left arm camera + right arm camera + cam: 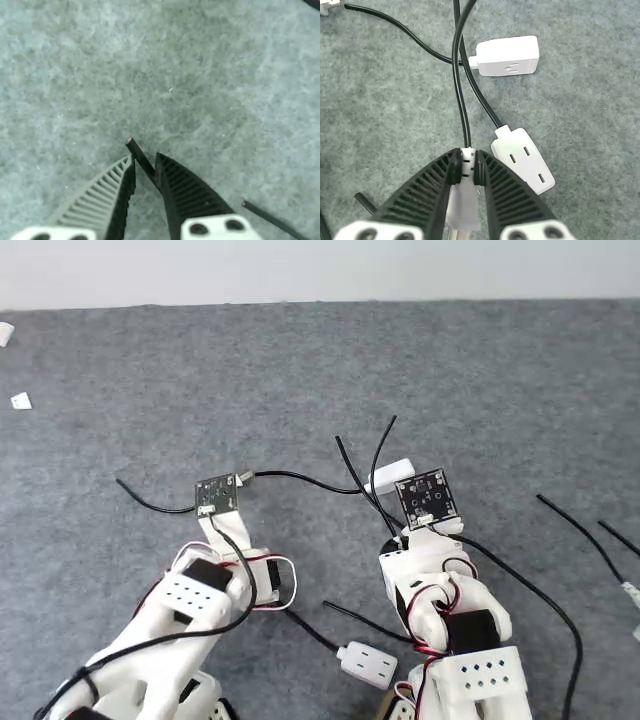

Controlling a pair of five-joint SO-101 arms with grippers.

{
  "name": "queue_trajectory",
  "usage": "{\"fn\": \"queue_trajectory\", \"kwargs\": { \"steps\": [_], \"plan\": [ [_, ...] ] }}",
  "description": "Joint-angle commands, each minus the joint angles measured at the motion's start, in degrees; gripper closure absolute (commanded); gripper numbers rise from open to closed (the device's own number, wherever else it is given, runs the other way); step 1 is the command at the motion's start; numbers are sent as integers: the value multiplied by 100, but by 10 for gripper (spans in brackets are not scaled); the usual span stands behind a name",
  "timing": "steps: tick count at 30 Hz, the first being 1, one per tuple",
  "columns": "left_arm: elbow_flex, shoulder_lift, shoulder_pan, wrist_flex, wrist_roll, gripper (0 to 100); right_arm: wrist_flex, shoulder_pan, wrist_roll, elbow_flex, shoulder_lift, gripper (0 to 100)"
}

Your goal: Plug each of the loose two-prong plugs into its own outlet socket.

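While a white plug (462, 200) is pinched between the fingers of the right gripper (466, 156), just beside the two-outlet socket (524, 160) on the bench (590, 100), insertion is judged as not yet begun. The fingers of the left gripper (145, 159) are closing around a black cable end (134, 147). Next: prongs to be aligned with the slots, then pushed home. Prong orientation cannot be told.

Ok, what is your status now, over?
Left pincer closing on cable. Right pincer shut on plug, beside socket. Path to socket looks free.
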Motion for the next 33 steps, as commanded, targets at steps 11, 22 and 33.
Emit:
{"fn": "queue_trajectory", "kwargs": {
  "steps": [11,22,33],
  "plan": [
    [-295,62,53,-105,-44,987,-119,57,62,-246,-57,990],
    [-989,97,-53,-448,-79,987,-119,57,62,-246,-57,990],
    [-2826,1301,-404,-580,-440,987,-119,57,62,-237,-57,990]
  ]
}}
